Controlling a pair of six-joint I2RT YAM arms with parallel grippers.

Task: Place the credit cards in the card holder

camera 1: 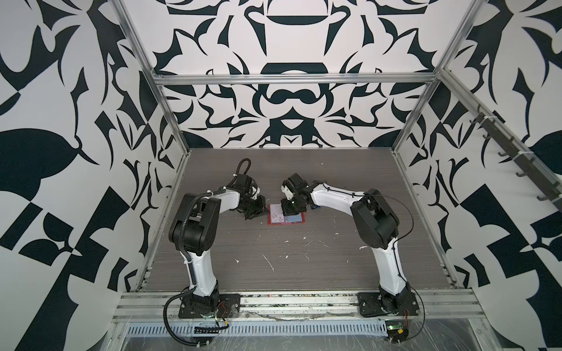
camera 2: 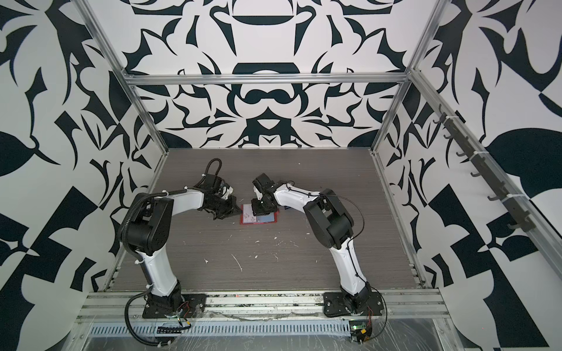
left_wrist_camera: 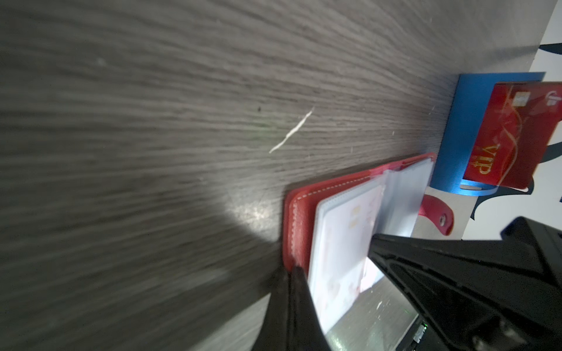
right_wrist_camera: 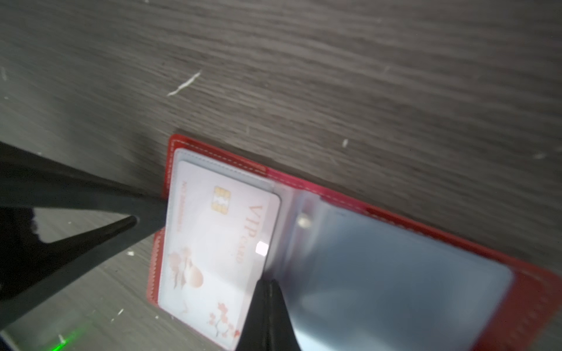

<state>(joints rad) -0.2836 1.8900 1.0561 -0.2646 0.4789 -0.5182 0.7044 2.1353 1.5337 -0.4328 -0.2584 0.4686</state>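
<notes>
The white card [right_wrist_camera: 219, 243] seems nearly seated in a clear pocket of the open card holder [right_wrist_camera: 532, 304], its inner edge touching the tips of my right gripper [right_wrist_camera: 267, 291], which is closed on nothing. If I push off-line here, I judge the card could buckle at the pocket lip, or the holder could skid on the table [right_wrist_camera: 365, 76]. My left gripper [right_wrist_camera: 155, 209], also closed, presses its tips to the holder's far edge, opposite my right; a red card [left_wrist_camera: 514, 133] stands in the blue rack [left_wrist_camera: 456, 130] past the holder.
</notes>
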